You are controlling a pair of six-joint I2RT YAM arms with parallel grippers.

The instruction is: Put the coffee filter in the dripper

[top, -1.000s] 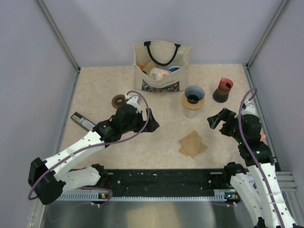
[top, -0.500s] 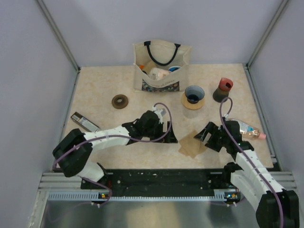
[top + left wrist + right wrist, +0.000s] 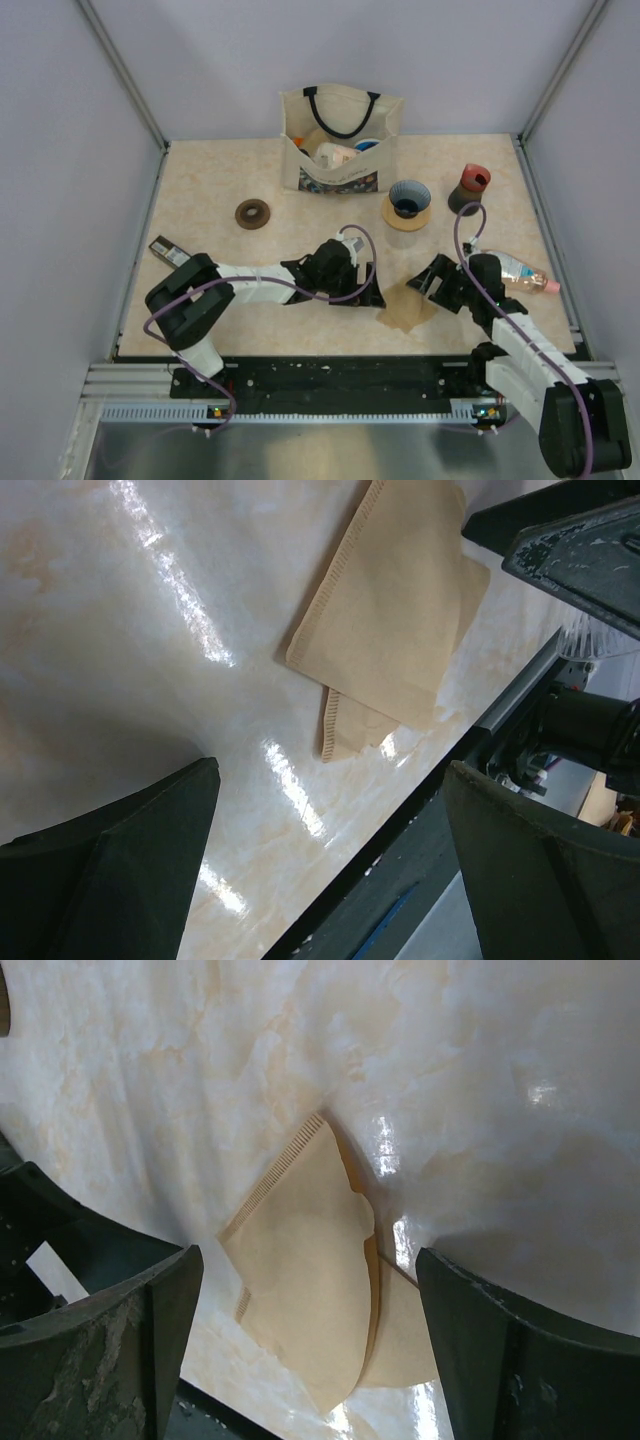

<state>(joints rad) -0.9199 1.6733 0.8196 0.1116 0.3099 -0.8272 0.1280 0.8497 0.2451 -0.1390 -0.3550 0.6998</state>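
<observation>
The coffee filter is tan paper lying flat on the table near its front edge, as two overlapping wedge sheets. The dripper, a blue cone on a tan ring base, stands further back, apart from both arms. My left gripper is open just left of the filter, low over the table, with nothing between its fingers. My right gripper is open at the filter's right side; in its wrist view the paper lies between its two spread fingers, and I cannot tell whether they touch it.
A cream tote bag with items stands at the back. A dark grinder with a red top is right of the dripper. A brown ring, a black flat device and a lying bottle are also on the table.
Both arms have closed in on the filter: the left swung right across the table, the right came down and leftward. The filter itself has not moved.
</observation>
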